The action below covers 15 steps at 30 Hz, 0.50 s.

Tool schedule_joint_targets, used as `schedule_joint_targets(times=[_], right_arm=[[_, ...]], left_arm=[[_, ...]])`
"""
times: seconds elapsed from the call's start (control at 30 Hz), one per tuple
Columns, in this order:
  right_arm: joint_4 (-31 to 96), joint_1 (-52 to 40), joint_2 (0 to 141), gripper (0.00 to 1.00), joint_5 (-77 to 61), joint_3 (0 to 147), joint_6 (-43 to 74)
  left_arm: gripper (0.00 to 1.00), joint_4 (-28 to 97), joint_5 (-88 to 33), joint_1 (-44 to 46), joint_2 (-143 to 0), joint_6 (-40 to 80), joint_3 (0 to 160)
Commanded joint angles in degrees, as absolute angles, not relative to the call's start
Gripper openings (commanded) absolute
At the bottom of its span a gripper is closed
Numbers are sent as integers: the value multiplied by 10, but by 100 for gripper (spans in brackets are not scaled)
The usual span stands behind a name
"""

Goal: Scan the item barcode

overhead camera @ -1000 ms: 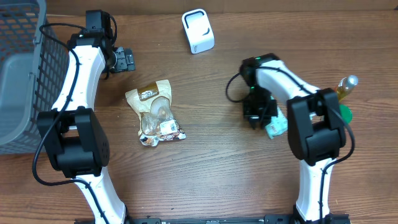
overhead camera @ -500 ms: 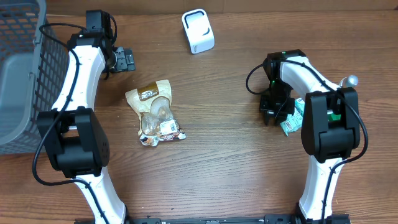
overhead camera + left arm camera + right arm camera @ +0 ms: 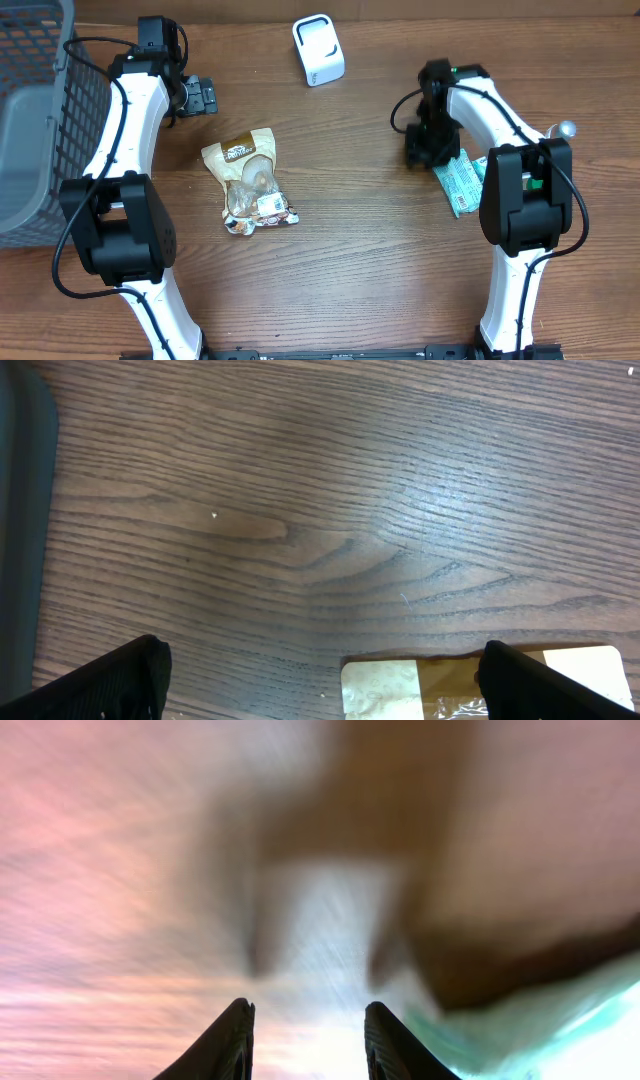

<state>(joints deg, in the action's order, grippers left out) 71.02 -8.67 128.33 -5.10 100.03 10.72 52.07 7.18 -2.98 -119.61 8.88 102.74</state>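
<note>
Green packet lies flat on the bench, right side, partly under the right arm. Its upper-left end is just beside the right hand; can't tell if they touch. Right wrist view is heavily blurred. There the right hand has its fingers partly spread with nothing between them, and the packet is a green smear at lower right.

Snack bag, tan with a brown label, lies flat left of centre, well apart from the packet. White scanner stands at the far edge near the middle, apart from both items.

Left hand is up and left of the snack bag, near the basket, and touches neither. In the left wrist view the left hand is spread wide and empty over bare wood, with the bag's top edge at the bottom of the frame.

Bottle, silvery cap, pokes out behind the right arm at the far right.
</note>
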Motion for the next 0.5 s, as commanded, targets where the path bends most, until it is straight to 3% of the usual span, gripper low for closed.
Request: schedule_joint_targets(times=[0.0, 0.23, 0.47], right_arm=[[670, -88, 1284, 34, -48, 1050, 69], [608, -71, 1284, 35, 30, 1051, 70], [679, -18, 1284, 35, 34, 1049, 70]], left_arm=[[100, 520, 79, -29, -1195, 95, 1038], [100, 520, 79, -29, -1195, 95, 1038], [100, 520, 79, -29, -1195, 95, 1038]])
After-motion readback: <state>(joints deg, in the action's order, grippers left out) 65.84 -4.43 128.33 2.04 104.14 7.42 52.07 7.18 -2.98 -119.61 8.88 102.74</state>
